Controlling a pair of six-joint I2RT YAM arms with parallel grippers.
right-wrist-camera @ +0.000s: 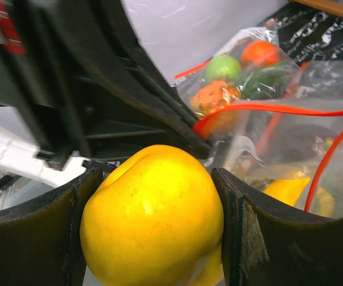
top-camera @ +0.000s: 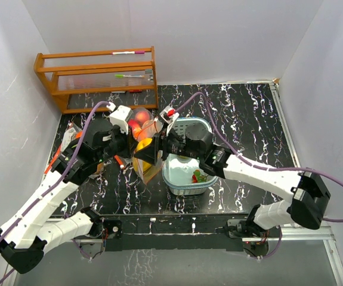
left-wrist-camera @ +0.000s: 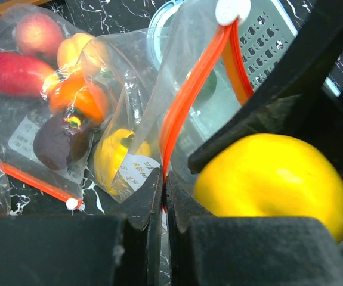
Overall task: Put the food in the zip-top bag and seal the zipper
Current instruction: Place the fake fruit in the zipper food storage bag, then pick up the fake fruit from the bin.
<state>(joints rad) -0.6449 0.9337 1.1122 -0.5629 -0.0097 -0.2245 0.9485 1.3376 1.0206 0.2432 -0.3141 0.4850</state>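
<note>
Where the two arms meet over the dark bench [top-camera: 249,119], the top view shows the left hand [top-camera: 134,145] and right hand [top-camera: 150,146] at a clear bag [top-camera: 140,119] of toy fruit, beside a teal basket [top-camera: 186,182]. The left wrist view shows the left hand clenched on the bag's orange zipper edge [left-wrist-camera: 186,101]. The right wrist view shows the right hand grasping a yellow fruit [right-wrist-camera: 153,214] just beside that zipper.
</note>
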